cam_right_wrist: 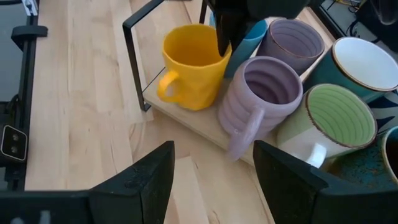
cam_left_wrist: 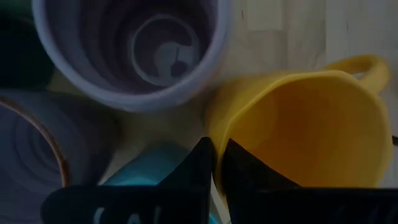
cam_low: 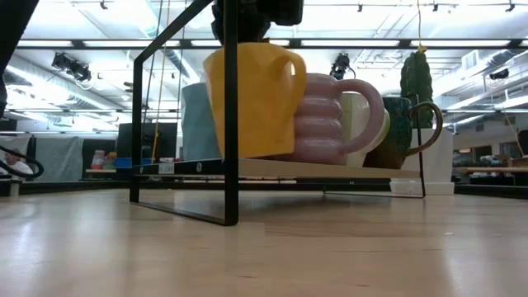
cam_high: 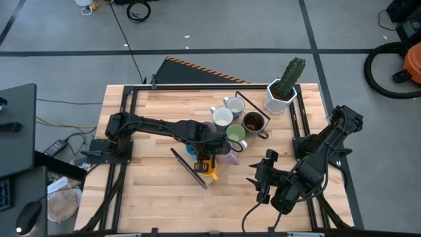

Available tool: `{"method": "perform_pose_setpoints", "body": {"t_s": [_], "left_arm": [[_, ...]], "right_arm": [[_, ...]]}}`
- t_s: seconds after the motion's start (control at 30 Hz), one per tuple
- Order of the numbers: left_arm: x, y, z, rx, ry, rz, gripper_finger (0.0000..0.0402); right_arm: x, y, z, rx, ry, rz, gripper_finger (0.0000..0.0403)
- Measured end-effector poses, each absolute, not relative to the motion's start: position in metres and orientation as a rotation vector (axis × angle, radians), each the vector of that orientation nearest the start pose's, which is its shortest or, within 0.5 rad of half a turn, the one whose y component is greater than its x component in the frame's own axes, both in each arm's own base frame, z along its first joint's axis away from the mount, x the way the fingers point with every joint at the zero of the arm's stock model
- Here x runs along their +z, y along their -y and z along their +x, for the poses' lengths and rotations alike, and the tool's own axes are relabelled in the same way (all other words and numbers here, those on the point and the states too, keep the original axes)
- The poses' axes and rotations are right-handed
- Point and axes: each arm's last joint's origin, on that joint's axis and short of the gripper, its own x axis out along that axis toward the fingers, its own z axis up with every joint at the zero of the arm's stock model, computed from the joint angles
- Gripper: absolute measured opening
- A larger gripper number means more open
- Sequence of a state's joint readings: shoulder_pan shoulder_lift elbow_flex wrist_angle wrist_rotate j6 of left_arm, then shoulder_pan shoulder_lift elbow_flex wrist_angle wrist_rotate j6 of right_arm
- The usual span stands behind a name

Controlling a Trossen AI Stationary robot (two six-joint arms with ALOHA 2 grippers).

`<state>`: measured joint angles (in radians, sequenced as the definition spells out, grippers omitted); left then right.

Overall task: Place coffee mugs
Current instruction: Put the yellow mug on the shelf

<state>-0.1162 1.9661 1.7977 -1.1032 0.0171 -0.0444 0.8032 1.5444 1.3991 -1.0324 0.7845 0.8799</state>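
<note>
Left gripper (cam_right_wrist: 225,37) pinches rim of yellow mug (cam_right_wrist: 189,65) on rack (cam_right_wrist: 134,25) atop desk (cam_right_wrist: 74,93); mug rigid, glazed, likely slippery, breakable; right gripper (cam_right_wrist: 211,168) spread, waiting nearby.

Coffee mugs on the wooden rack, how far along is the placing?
Nearly done: seven mugs, among them the ribbed lilac mug and green-lined mug, stand on the black-framed wooden rack. In hand: the left end effector pinches the yellow mug rim, mug upright. Left: release it. The right end effector waits open.
</note>
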Motion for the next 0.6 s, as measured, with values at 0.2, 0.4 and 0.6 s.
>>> {"method": "perform_pose_setpoints", "body": {"t_s": [0.2, 0.4, 0.6], "left_arm": [[0.2727, 0.0468, 0.3991, -0.061, -1.273, 0.014, 0.004], [0.2733, 0.0468, 0.3994, -0.054, -1.266, 0.015, 0.0054], [0.2735, 0.0467, 0.3998, -0.051, -1.262, 0.021, 0.0068]], "right_arm": [[0.3099, -0.2002, 0.2216, -0.326, -0.73, -0.008, 0.0224], [0.31, -0.2004, 0.2218, -0.325, -0.728, -0.005, 0.0224], [0.31, -0.2004, 0.2218, -0.325, -0.729, -0.005, 0.0224]]}}
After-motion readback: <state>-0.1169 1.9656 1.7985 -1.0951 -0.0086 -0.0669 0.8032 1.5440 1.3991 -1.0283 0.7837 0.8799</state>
